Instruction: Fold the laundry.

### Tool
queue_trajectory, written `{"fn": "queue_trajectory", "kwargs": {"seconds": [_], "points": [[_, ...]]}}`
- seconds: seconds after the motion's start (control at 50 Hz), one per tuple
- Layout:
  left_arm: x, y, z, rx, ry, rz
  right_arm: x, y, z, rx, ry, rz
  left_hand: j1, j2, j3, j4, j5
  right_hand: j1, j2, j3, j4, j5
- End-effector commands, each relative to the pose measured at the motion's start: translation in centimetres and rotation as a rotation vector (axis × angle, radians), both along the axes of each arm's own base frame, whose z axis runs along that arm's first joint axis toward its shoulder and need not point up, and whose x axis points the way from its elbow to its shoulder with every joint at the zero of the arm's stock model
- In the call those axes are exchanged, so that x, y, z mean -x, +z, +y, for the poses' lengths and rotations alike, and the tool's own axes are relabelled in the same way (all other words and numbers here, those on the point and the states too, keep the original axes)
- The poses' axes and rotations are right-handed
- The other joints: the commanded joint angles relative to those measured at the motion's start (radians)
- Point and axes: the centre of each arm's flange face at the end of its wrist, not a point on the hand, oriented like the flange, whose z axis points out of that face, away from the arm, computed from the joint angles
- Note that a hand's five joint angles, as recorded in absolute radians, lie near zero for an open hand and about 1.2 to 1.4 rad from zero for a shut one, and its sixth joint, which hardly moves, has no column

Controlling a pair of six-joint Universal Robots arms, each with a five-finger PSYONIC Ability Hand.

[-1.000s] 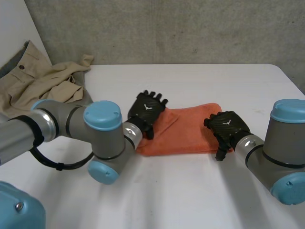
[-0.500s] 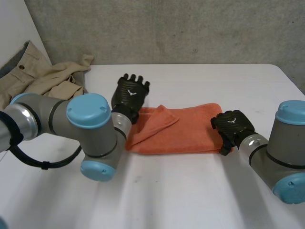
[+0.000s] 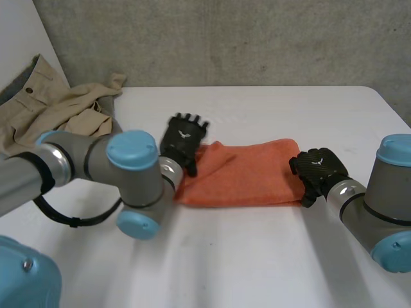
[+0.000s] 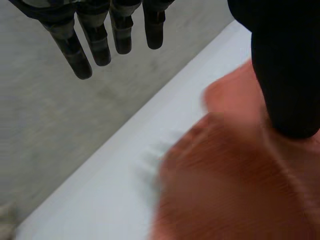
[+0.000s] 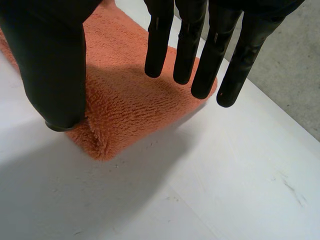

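The left hand (image 3: 182,142) is moving over the left end of the towel (image 3: 247,173), fingers straight and spread. The right hand (image 3: 318,168) is down at its right end, fingers straight too.

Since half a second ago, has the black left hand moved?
Yes: the left hand shifted a little, over the orange towel's end.

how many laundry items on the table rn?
2: an orange towel folded at the middle of the table, and a crumpled beige garment at its far left edge. That heap may hide more.
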Motion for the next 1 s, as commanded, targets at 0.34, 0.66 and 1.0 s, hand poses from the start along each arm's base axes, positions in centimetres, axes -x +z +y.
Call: {"fn": "queue_trajectory", "kwargs": {"seconds": [0.34, 0.66, 1.0], "points": [[-3.0, 1.7, 0.6, 0.019, 0.12, -0.068, -0.1, -1.1, -0.4, -0.012, 0.008, 0.007, 0.005, -0.002, -0.011, -0.002, -0.018, 0.791, 0.699, 0.697, 0.702, 0.723], [-6.0, 5.3, 2.6, 0.027, 0.157, -0.054, 5.9, 1.6, -1.1, -0.002, -0.046, 0.279, -0.019, -0.026, -0.034, -0.026, -0.042, 0.868, 0.775, 0.774, 0.779, 0.8], [-6.9, 7.2, 3.6, 0.017, 0.168, 0.038, -10.5, 5.3, 7.6, 0.326, 0.536, 0.179, -0.022, -0.029, -0.037, -0.029, -0.045, 0.868, 0.775, 0.774, 0.779, 0.8]]}}
